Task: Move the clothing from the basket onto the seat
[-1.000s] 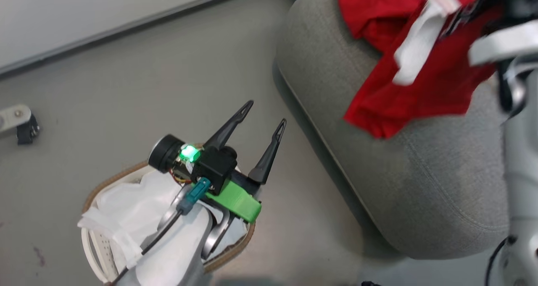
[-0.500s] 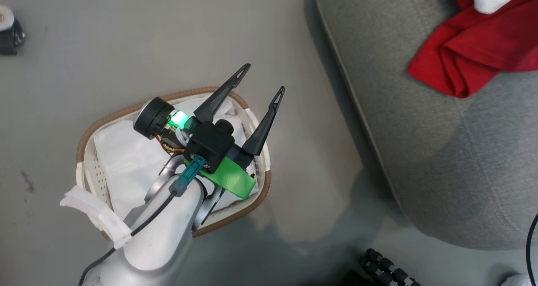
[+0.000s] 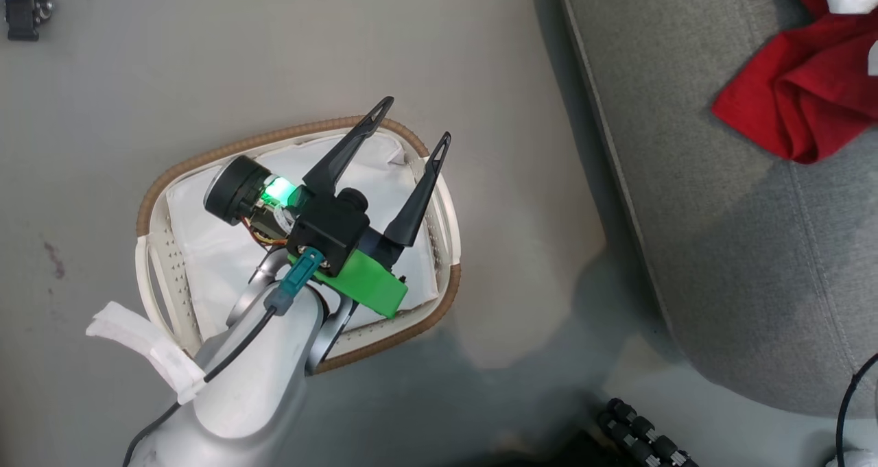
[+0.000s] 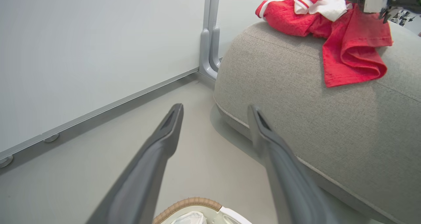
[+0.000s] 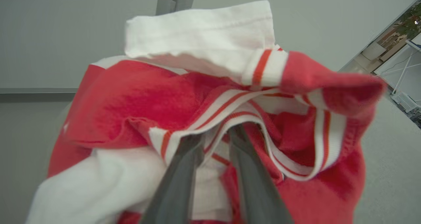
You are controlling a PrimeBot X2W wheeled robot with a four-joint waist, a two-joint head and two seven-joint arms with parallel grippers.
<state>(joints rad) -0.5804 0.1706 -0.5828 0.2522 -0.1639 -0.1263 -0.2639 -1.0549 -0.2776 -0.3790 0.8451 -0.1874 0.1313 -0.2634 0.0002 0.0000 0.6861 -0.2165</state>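
Head view is showing you the left gripper (image 3: 416, 118) hovering over the basket (image 3: 206, 157), its two fingers spread wide and empty, with the white liner (image 3: 206, 247) lying inside. The clothing (image 3: 802, 103) is lying in a red heap on the seat (image 3: 741, 234), well apart from the basket. In the right wrist view the right gripper (image 5: 215, 133) is poking its tips under a striped collar with a narrow gap between the fingers — you cannot tell whether it is pinching the fabric.
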